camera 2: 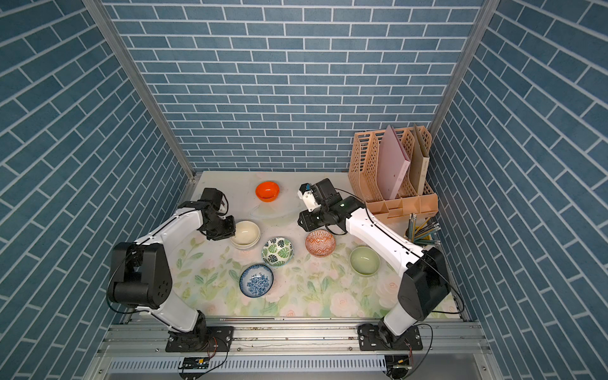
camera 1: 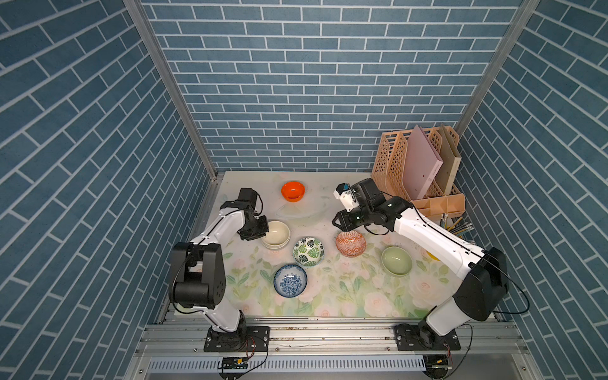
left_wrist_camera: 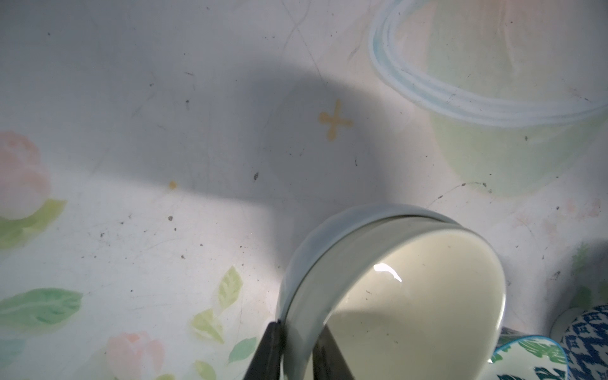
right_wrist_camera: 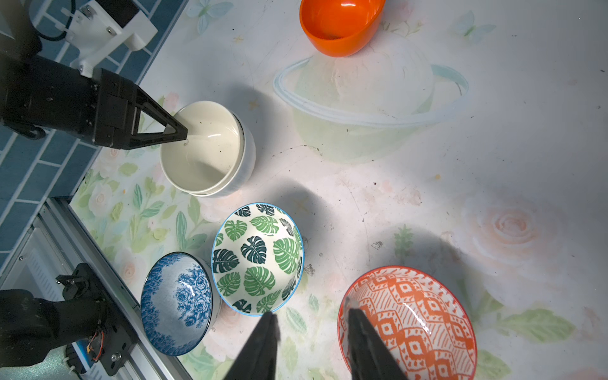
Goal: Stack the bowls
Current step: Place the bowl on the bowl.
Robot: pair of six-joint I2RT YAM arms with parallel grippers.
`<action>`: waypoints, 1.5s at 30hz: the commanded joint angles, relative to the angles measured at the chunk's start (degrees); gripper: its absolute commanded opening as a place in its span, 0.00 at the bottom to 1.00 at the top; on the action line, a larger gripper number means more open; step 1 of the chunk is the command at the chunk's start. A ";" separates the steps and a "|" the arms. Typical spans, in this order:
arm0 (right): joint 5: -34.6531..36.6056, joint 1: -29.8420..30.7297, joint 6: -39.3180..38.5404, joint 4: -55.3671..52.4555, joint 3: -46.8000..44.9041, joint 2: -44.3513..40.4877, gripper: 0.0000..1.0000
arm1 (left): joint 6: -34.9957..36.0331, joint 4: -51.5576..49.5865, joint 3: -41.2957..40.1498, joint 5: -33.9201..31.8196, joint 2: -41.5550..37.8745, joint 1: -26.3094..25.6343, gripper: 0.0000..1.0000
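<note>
**A:** How far along is the stacking?

**B:** Barely begun, I'd judge. Only one pair is nested: the plain cream round bowl (camera 1: pixel 276 232) sits inside the white round bowl (right_wrist_camera: pixel 248 154), at the left of the flower-printed tabletop (camera 1: pixel 345 296). The other five stand singly. The glossy orange bowl (camera 1: pixel 292 190) is at the far side and the green-leaf print bowl (camera 1: pixel 308 251) is in the middle. The blue-and-white floral bowl (camera 1: pixel 290 280) is nearer, the orange-red geometric bowl (camera 1: pixel 350 243) is right of centre, and the pale green bowl (camera 1: pixel 396 261) is farther right.

**A:** And the arms?

**B:** The left fingers (left_wrist_camera: pixel 268 355) straddle the left rim of the nested pair, one inside the cream bowl and one outside the white one. I cannot tell whether they pinch it or stand loose. The right fingers (right_wrist_camera: pixel 260 348) are spread apart and grasp nothing. One tip hangs over the geometric bowl's rim and the other is over bare tabletop beside it.

**A:** Anything hard to make out?

**B:** The cream bowl covers most of the white one, so only its outer wall shows. The pale green bowl appears in neither wrist view. The pencils (camera 1: pixel 457 227) at the right edge are partly behind the right arm, and their holder hardly shows.
</note>
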 commanded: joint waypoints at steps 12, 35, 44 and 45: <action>-0.34 -0.17 -1.15 -0.31 0.31 0.97 0.40 | 0.10 -3.34 4.44 -3.72 -0.23 0.25 0.31; -0.27 -0.11 -1.41 -0.15 0.14 1.19 0.40 | 0.04 -3.73 -1.52 -2.34 -5.99 0.25 0.20; -0.44 -0.06 -1.38 -0.28 0.48 1.30 0.40 | 0.14 -3.70 -3.24 -1.80 -7.18 0.21 0.19; -0.48 -0.02 -1.40 -0.35 0.53 1.30 0.40 | 0.08 -3.58 -3.12 -1.64 -7.00 0.20 0.19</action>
